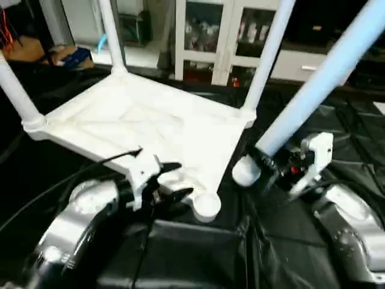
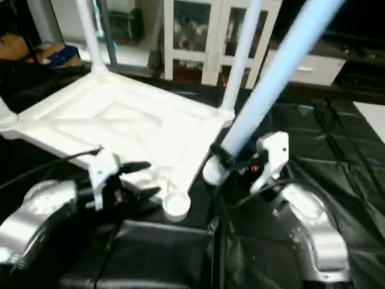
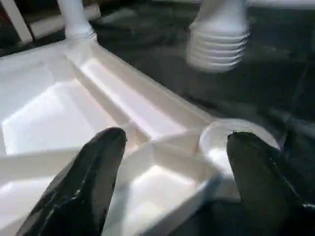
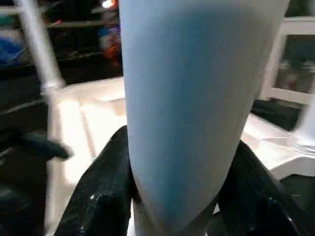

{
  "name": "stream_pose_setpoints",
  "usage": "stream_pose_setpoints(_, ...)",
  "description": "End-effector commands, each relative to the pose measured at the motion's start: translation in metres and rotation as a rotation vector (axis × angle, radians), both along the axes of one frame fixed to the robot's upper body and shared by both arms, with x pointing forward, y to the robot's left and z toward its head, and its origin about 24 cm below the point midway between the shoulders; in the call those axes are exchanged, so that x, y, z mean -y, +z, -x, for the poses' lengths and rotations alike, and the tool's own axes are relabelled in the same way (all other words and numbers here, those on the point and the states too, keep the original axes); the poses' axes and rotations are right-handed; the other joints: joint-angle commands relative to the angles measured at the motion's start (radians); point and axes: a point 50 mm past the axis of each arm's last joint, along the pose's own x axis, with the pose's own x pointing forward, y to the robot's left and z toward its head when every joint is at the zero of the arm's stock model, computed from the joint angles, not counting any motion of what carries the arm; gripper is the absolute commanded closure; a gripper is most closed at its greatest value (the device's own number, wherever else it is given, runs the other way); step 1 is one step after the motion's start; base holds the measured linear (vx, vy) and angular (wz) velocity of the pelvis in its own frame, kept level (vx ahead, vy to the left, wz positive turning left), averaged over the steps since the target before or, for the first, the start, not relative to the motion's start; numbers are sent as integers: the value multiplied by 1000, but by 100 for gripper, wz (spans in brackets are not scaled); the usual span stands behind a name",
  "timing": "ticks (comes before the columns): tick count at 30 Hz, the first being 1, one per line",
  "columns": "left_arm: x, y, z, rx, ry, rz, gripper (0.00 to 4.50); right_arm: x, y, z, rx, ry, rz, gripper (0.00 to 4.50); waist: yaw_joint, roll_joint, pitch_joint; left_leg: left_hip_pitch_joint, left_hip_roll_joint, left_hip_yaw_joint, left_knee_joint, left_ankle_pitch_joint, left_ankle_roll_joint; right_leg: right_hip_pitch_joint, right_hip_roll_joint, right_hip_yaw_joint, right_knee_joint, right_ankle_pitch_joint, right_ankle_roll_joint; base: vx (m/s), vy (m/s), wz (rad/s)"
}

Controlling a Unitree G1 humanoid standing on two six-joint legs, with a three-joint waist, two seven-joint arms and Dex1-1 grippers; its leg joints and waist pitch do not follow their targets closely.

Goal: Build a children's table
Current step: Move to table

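White ribbed tabletop (image 1: pixel 150 129) lies before our open, empty left gripper (image 1: pixel 174 180); our right gripper (image 2: pixel 224 161) clamps the fourth leg (image 2: pixel 274 72).

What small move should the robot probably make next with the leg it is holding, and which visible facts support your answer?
Probably swing the fourth leg, clamped in the right gripper, so its threaded end sits over the empty socket at the table top's near corner. Three legs already stand in the other corners, and the open left gripper waits beside that socket.

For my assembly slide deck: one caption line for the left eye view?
Right gripper holds the fourth leg beside the upturned tabletop's empty corner socket; left gripper open near it.
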Motion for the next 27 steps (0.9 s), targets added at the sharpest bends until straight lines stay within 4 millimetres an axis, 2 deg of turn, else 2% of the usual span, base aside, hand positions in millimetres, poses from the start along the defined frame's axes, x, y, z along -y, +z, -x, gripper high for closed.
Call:
stream_pose_setpoints(1, -1, 1, -4, 2, -65, -50, 65, 1, 7, 1, 21, 35, 4, 268, -4, 3, -37, 24, 91, -27, -99, -215, 4, 28, -87, 41, -85, -101, -238, -51, -1, 4)
stream_pose_setpoints(2, -5, 1, -10, -19, -114, -97, 65, 5, 9, 1, 26, 34, 14, 268, -2, 5, -35, 27, 92, -17, -103, -240, -12, 18, -86, 43, -94, -168, -220, -51, 0, 2)
stream_pose_setpoints(4, -7, 0, -13, -33, -141, -125, 65, 7, 10, 2, 27, 38, 24, 268, 1, 6, -39, 29, 95, -13, -103, -242, -28, 15, -87, 43, -90, -182, -208, -53, 2, 2)
stream_pose_setpoints(5, -7, 1, -14, -40, -150, -130, 65, 8, 11, 2, 25, 42, 25, 268, -2, 15, -39, 27, 97, -11, -104, -241, -36, 13, -87, 42, -88, -158, -211, 0, 0, 0)
stream_pose_setpoints(7, -14, -3, -20, -95, -209, -210, 65, 12, 13, 4, 22, 59, 33, 268, 0, 11, -43, 25, 96, -10, -104, -230, -33, 16, -86, 42, -87, -144, -208, 0, 0, 0)
stream_pose_setpoints(8, -15, -3, -21, -105, -218, -220, 65, 13, 14, 4, 21, 63, 34, 268, 2, 11, -46, 26, 97, -4, -101, -195, -25, 13, -87, 43, -82, -93, -217, 0, 0, 0)
stream_pose_setpoints(9, -15, -4, -23, -111, -227, -228, 65, 13, 14, 5, 19, 72, 36, 268, 3, 11, -47, 22, 98, -5, -101, -179, -22, 16, -89, 42, -81, -73, -222, 0, 0, 0)
stream_pose_setpoints(11, -15, -4, -24, -111, -240, -242, 65, 13, 14, 6, 18, 81, 40, 268, 5, 9, -52, 18, 100, -3, -95, -124, -1, 20, -92, 40, -71, 26, -243, 0, 0, 0)
stream_pose_setpoints(13, -14, -6, -30, -101, -262, -279, 65, 13, 14, 8, 16, 99, 53, 268, 5, 7, -52, 15, 98, -1, -93, -105, 15, 21, -92, 40, -71, 53, -250, 0, 0, 0)
stream_pose_setpoints(14, -12, -9, -36, -87, -287, -320, 65, 13, 13, 9, 15, 113, 63, 268, 3, 18, -52, 19, 97, 2, -91, -117, 19, 18, -88, 40, -78, 56, -256, 0, 0, 0)
stream_pose_setpoints(16, -10, -9, -40, -68, -306, -343, 65, 13, 13, 10, 14, 118, 67, 268, 7, 18, -54, 17, 101, -1, -91, -110, 21, 24, -94, 41, -73, 71, -266, 0, 0, 0)
stream_pose_setpoints(18, -4, -7, -45, -47, -332, -353, 65, 13, 14, 10, 14, 118, 71, 268, 6, 18, -54, 18, 104, -1, -92, -115, 19, 24, -95, 39, -71, 73, -280, 0, 0, 0)
stream_pose_setpoints(22, -4, -10, -46, -44, -378, -427, 65, 14, 14, 9, 14, 120, 87, 268, 6, 14, -51, 17, 106, 0, -94, -146, 14, 24, -99, 41, -76, 28, -283, 0, 0, 0)
stream_pose_setpoints(27, -9, -11, -46, -76, -414, -469, 120, 15, 15, 9, 15, 120, 96, 268, 4, 16, -48, 21, 109, 1, -97, -166, 5, 19, -98, 42, -79, -5, -286, 0, 0, 0)
